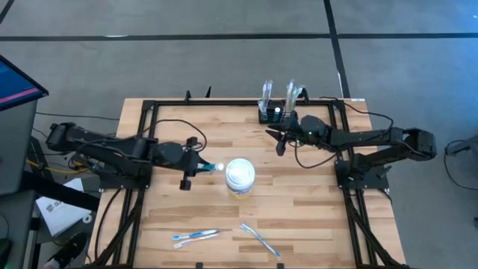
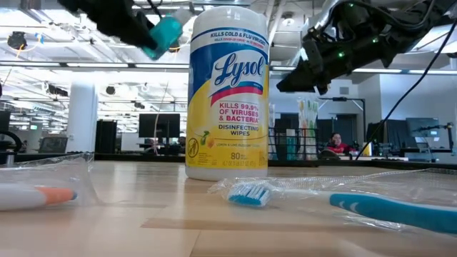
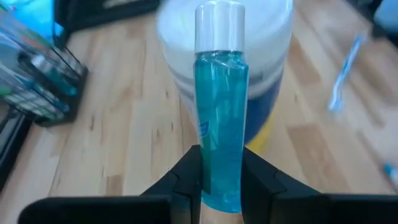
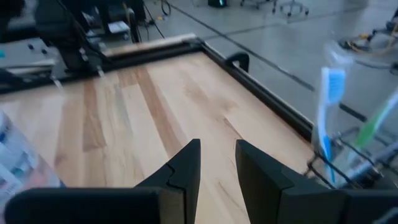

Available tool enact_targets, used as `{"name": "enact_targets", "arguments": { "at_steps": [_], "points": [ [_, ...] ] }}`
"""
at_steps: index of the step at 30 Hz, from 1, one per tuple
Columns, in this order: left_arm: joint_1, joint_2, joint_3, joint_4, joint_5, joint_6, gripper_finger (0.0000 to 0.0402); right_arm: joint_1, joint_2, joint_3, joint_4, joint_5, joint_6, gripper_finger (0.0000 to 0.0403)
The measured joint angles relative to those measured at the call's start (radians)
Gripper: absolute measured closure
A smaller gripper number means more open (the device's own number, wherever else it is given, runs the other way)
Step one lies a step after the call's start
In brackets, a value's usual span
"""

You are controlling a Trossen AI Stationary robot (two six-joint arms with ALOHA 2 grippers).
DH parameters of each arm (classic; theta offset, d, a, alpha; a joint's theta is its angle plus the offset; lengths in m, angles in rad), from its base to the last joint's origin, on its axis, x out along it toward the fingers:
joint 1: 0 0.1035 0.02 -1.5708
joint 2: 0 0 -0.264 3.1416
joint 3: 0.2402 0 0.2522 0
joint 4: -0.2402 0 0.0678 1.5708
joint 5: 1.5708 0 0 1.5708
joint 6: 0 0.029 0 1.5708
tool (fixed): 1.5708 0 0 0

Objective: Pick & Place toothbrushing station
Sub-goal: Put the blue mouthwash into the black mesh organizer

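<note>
— Teal bottle (image 3: 221, 118): who has it?
— Left gripper (image 3: 221, 186), clamped on it beside the white tub (image 1: 240, 176).
— And the rack (image 1: 273, 113)?
— At the table's far edge. Right gripper (image 4: 217, 165) hovers near it, fingers parted, empty.

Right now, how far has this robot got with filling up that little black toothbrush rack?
Done: the small black wire rack at the table's far edge already holds some wrapped toothbrushes. In hand: the left claw grips a clear blue-green tube with a white cap, beside the round white wipes tub. Left: three wrapped toothbrushes lie at the near edge. The right claw hangs empty near the rack.
</note>
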Motion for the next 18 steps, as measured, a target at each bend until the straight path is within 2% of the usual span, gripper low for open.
{"name": "enact_targets", "arguments": {
  "at_steps": [18],
  "points": [
    [0.0,-0.003,0.0,0.434,0.0,-0.05,0.0339,0.087,0.0,0.0,0.174,-0.001,-0.029,0.031]
  ]
}}
